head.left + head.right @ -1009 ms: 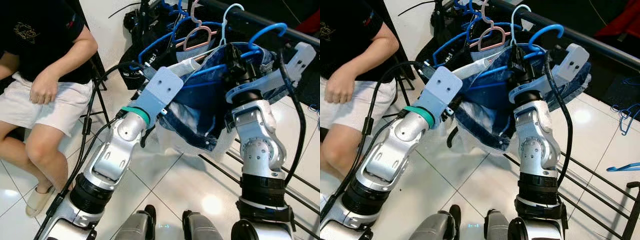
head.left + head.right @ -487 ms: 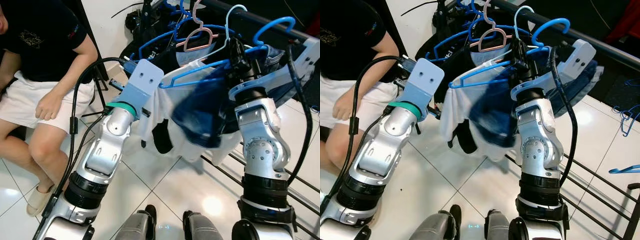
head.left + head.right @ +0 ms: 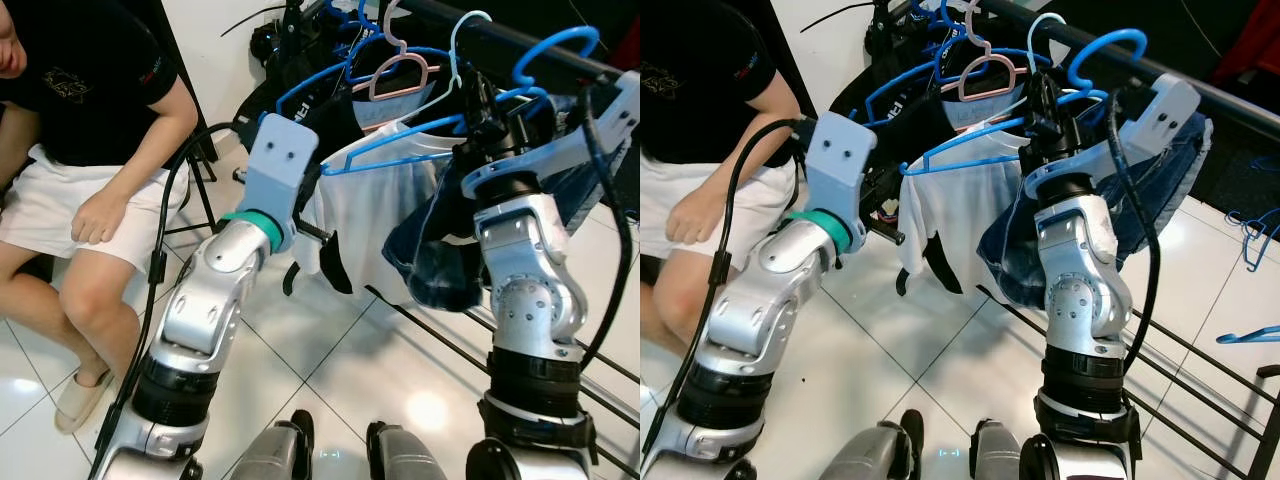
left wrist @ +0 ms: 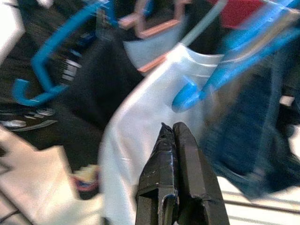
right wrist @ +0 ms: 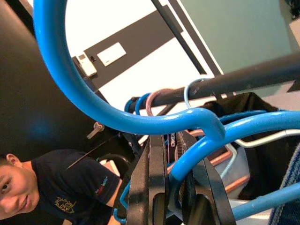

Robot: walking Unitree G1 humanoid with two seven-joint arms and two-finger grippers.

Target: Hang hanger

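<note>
Two silver arms reach up toward the dark horizontal metal rail (image 3: 1200,85) of the clothes rack. The right gripper (image 5: 180,154) has its black fingers clamped on the neck of a bright blue plastic hanger (image 3: 980,143), just below that hanger's hook. The hook arches up beside the rail, and whether it rests on the rail cannot be told. A white T-shirt (image 3: 965,205) hangs from a pale mint-green hanger below the rail, and crumpled blue denim cloth (image 3: 1140,215) drapes beside it around the right arm. The left gripper (image 4: 176,140) has its fingers pressed together with nothing between them, tips just in front of the white T-shirt's shoulder. A pink hanger (image 3: 985,75) hangs on the rail, farther along from the blue one. A seated person (image 3: 90,150) in a black top and white shorts is well apart from the rail.
</note>
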